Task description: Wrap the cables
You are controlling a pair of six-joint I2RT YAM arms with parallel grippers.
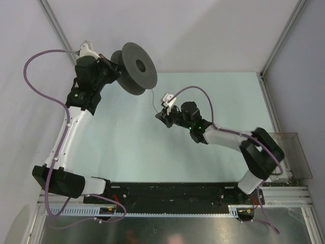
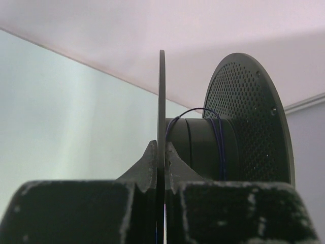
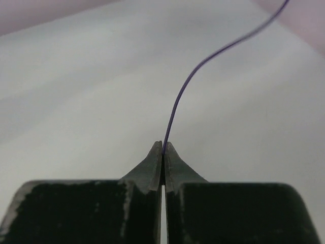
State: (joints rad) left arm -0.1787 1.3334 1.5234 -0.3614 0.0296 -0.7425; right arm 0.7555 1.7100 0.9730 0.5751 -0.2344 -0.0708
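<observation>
While the spool [image 1: 138, 66] is held at the far left of the table [image 1: 122, 142], its thin flange is clamped between the closed fingers of the left gripper [image 2: 161, 151]. A few turns of the cable [image 2: 195, 109] are seen wound on the hub, near the perforated flange. From the spool the thin wire is led across to the right gripper [image 3: 162, 148], where it is pinched at the very tips of fingers pressed together.
</observation>
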